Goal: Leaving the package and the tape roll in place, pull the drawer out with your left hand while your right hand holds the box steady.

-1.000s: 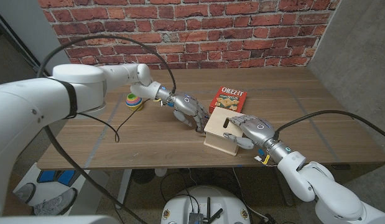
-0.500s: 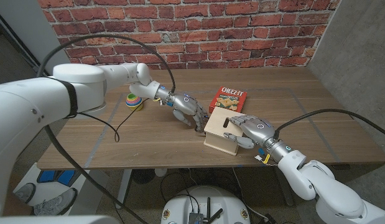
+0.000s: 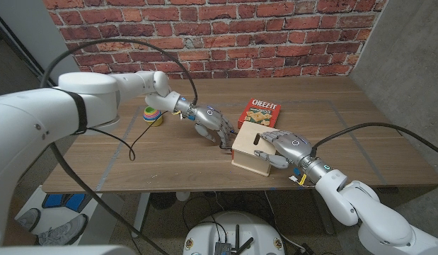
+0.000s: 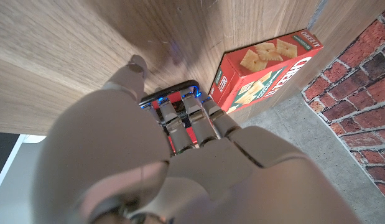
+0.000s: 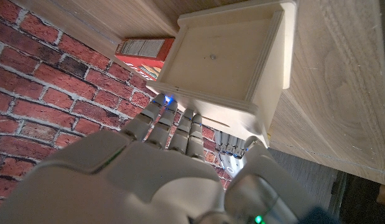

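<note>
Two hands at the wooden box (image 3: 255, 150) near the surface's front edge. Right hand (image 3: 281, 146) draped over box top, fingers pressing down, steadying. Left hand (image 3: 213, 126) just beside box's left face, fingers curled toward it; grip on the drawer impossible to tell. Drawer seemingly not yet out. Cracker package (image 3: 260, 113) behind, tape roll (image 3: 153, 115) toward left edge, both undisturbed.

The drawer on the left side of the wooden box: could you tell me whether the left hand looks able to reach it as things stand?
Probably yes: the left hand is already at that side of the box, nothing between them, while the right hand rests on top.
</note>
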